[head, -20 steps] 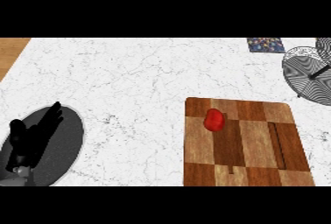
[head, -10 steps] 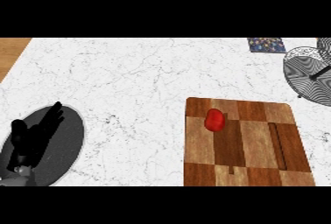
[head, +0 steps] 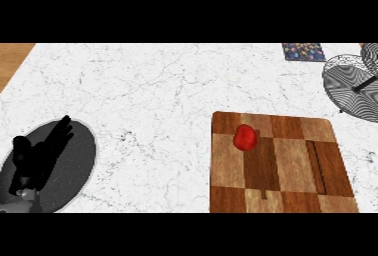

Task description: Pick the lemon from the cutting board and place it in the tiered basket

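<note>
A small red oval fruit [head: 245, 137] lies on the upper left part of a wooden checkered cutting board [head: 295, 170] at the lower right. The tiered basket [head: 354, 85], black-and-white striped with a dark centre post, sits at the right edge, partly cut off. My left hand [head: 37, 157] rests open at the lower left, fingers pointing up, over a dark round plate [head: 74, 165]. It is far from the board. My right hand is out of view.
A small patterned dark square [head: 303, 51] lies at the top right beside the basket. The white marble counter [head: 148, 100] spreads between the plate and the board. A strip of wood [head: 13, 57] shows at the top left corner.
</note>
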`<state>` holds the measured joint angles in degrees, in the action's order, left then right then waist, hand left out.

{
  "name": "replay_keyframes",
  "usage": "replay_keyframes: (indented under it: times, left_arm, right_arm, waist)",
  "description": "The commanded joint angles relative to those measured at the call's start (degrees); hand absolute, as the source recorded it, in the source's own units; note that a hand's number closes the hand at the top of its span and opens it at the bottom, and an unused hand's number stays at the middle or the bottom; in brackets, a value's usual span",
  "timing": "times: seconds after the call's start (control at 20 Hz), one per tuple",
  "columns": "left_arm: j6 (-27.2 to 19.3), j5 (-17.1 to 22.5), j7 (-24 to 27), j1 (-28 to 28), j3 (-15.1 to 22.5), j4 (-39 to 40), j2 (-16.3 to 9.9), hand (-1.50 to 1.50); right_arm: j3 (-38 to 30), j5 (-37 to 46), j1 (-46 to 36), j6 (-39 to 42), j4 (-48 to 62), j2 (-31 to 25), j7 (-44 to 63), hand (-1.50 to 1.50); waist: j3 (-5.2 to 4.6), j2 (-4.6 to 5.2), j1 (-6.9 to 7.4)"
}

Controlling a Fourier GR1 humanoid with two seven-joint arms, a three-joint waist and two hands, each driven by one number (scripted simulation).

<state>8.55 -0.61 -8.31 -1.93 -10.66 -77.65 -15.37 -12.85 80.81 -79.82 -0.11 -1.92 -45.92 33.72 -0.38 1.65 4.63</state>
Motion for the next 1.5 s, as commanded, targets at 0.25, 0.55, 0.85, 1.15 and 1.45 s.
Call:
replay_keyframes:
  times: [0.25,0.55,0.85,1.15,1.45]
  left_arm:
    - [-1.46,-1.27,0.67,-0.31,0.54,0.94,1.21,0.00]
    - [-0.48,0.11,-1.12,0.01,-0.98,-0.74,-0.41,0.00]
    - [-0.89,-0.19,0.55,3.39,-1.27,-1.07,0.28,0.00]
    - [-0.13,0.58,1.57,5.75,-3.10,1.22,-0.61,0.00]
    - [-1.77,0.72,0.27,7.45,-3.53,-0.87,0.63,0.00]
  right_arm:
    - [-4.28,-4.77,2.57,-3.30,-4.16,-1.54,2.04,-1.50]
    - [-6.77,-7.04,1.37,-14.96,-10.22,-1.15,5.15,-1.50]
    - [-11.50,-11.21,-1.67,-16.07,-12.42,-3.78,13.55,-1.50]
    - [-21.34,-22.72,2.87,-22.19,-18.07,-5.51,4.85,-1.50]
    - [-27.82,-32.88,11.93,-19.30,-26.54,-4.76,-4.78,-1.50]
  waist:
    - [0.51,0.06,-0.93]
    - [0.46,-0.58,-1.62]
    - [0.37,-1.40,-3.01]
    - [0.41,-2.34,-5.90]
    - [0.40,-3.38,-8.58]
